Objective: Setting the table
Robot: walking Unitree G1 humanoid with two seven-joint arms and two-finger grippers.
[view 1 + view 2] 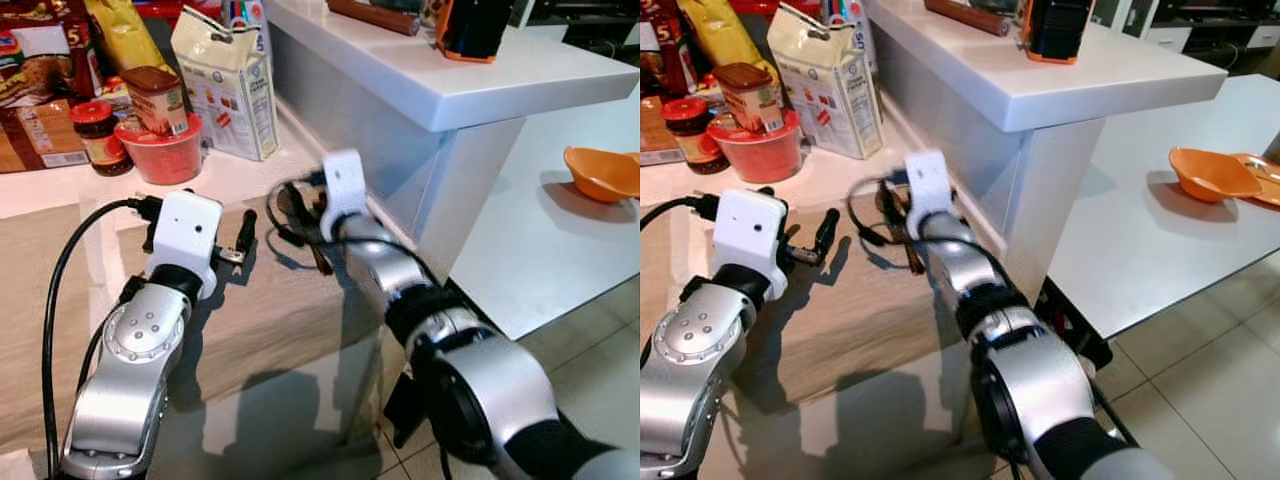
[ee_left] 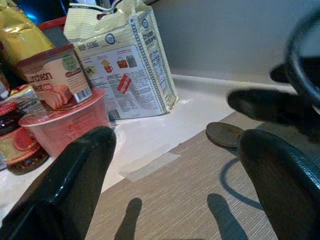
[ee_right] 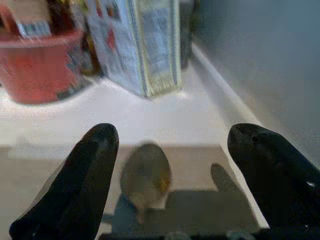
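Orange bowl [image 1: 603, 172], red tub [image 1: 160, 150]

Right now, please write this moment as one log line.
left end effector: open, above placemat | right end effector: open, over spoon | red bowl: untouched

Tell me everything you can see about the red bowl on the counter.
The red bowl is a round, plastic-looking tub with a thicker rim, standing upright on the pale counter beyond the tan placemat. A brown-lidded luncheon meat can sits upright on top of its closed lid. A red-lidded jar stands close on one side and an opened paper carton on the other; whether either touches the bowl cannot be told. Both pincers are short of it, over the placemat.
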